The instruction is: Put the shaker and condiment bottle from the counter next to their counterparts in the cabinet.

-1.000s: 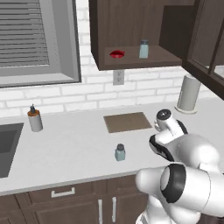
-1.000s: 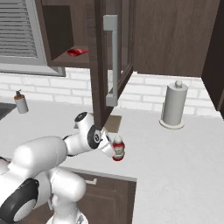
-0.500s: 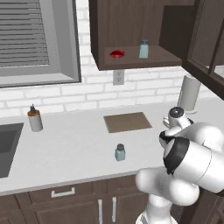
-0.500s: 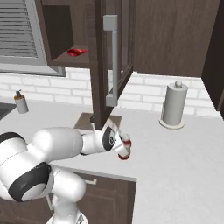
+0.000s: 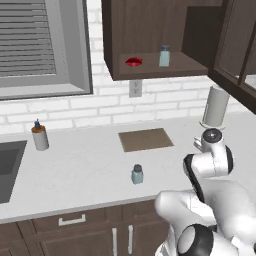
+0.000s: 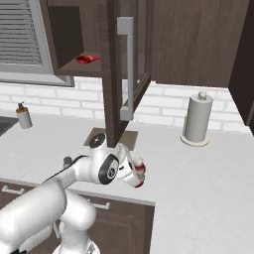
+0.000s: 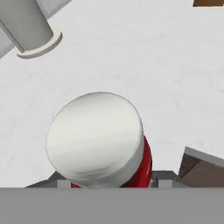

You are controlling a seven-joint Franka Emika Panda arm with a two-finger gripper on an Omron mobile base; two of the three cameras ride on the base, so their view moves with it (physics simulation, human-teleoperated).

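two fingers of our hand (image 6: 138,174) pinch the condiment bottle (image 6: 139,172) at the surface's (image 6: 208,173) front edge, white cap facing our hand camera. the shaker (image 5: 137,174) stands on the surface before the mat (image 5: 145,139); its counterpart sits in the cabinet (image 5: 150,35).

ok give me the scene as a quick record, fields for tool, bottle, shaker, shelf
tool: shut on the condiment bottle, low over the counter
bottle: red, white cap, close under the hand camera
shaker: upright on the counter, in front of the brown mat, untouched
shelf: open cabinet holds a flat red item and a second shaker, apart
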